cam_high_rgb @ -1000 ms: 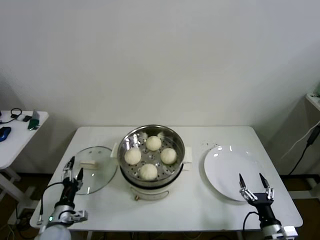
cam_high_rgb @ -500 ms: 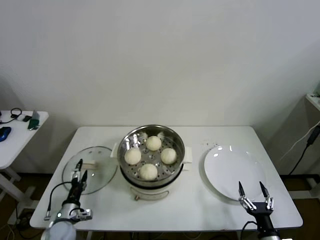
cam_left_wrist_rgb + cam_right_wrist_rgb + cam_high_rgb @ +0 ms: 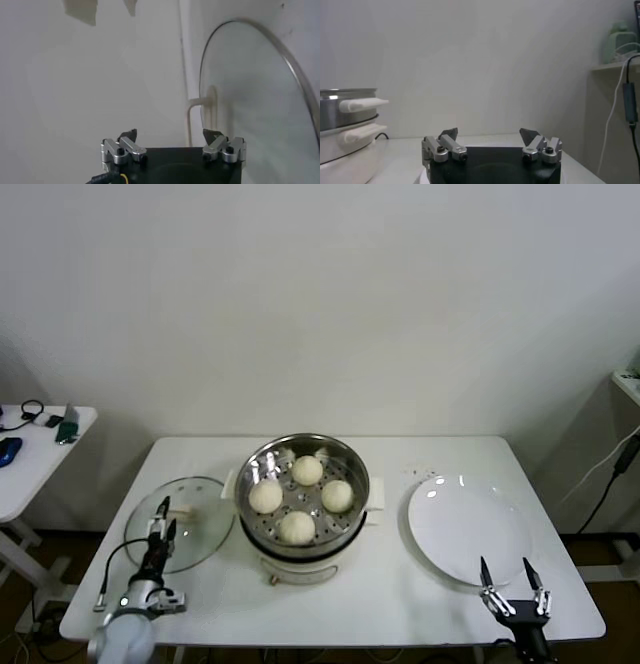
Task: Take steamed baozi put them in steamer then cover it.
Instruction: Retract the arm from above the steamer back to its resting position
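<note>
The steamer [image 3: 352,467] stands uncovered at the table's middle. Four baozi lie in it: one at the back [image 3: 307,470], one left [image 3: 265,497], one right [image 3: 337,495], one at the front [image 3: 297,526]. The cover [image 3: 190,544] lies flat on the table left of the steamer, its cream handle [image 3: 180,510] up. My left gripper [image 3: 164,518] is open and empty over the cover's front part, pointing at the handle. The left wrist view shows the cover [image 3: 250,100] and its handle [image 3: 198,106] beyond the left gripper [image 3: 172,135]. My right gripper [image 3: 510,570] is open and empty at the table's front right.
A flat white plate [image 3: 468,529] lies right of the steamer, just behind my right gripper. In the right wrist view the steamer's side handles [image 3: 362,105] show off to one side of the right gripper [image 3: 489,134]. A small side table [image 3: 40,439] stands far left.
My left gripper has moved right, from beside the cover's left edge to over the cover near its handle. My right gripper has drawn back toward the table's front edge.
</note>
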Controlling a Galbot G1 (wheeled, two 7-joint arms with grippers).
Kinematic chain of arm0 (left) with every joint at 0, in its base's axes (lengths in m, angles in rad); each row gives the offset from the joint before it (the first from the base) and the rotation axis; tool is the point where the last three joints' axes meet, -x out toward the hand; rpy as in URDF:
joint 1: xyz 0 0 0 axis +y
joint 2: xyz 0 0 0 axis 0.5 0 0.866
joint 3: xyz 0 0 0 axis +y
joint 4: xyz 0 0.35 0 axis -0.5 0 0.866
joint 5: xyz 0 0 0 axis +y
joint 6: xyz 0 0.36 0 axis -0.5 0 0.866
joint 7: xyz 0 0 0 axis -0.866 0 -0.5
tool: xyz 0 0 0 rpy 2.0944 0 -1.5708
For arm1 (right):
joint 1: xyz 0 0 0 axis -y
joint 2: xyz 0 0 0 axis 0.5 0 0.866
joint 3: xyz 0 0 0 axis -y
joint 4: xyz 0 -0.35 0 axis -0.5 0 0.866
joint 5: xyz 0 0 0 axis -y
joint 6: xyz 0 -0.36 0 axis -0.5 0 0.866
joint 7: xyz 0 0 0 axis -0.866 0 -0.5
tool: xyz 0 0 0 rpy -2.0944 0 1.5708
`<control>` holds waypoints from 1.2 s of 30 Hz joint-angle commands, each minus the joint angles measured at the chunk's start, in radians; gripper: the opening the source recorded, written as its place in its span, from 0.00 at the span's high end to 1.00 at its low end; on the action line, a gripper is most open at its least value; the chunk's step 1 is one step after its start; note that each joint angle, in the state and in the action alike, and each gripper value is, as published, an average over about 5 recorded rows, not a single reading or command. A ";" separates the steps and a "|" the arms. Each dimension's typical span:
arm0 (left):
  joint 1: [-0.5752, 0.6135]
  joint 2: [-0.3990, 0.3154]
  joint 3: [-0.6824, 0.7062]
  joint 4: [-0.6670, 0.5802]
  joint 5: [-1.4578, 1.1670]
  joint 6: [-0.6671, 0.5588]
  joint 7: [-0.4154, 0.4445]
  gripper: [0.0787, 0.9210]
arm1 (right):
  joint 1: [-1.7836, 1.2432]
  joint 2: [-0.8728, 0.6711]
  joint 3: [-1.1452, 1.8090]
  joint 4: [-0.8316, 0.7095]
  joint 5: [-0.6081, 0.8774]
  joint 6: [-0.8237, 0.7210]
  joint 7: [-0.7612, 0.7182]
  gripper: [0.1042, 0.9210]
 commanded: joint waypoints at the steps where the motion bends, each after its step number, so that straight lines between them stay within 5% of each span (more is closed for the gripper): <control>1: -0.030 0.005 0.006 0.027 0.012 0.002 0.002 0.12 | -0.013 0.006 -0.003 -0.002 -0.005 0.011 -0.001 0.12; 23: -0.099 0.016 0.028 0.106 0.042 0.003 0.027 0.13 | -0.055 0.016 0.005 0.030 -0.011 0.041 -0.005 0.12; 36: -0.113 0.013 0.026 0.140 0.073 -0.006 0.025 0.55 | -0.059 0.013 0.013 0.037 -0.005 0.042 -0.009 0.12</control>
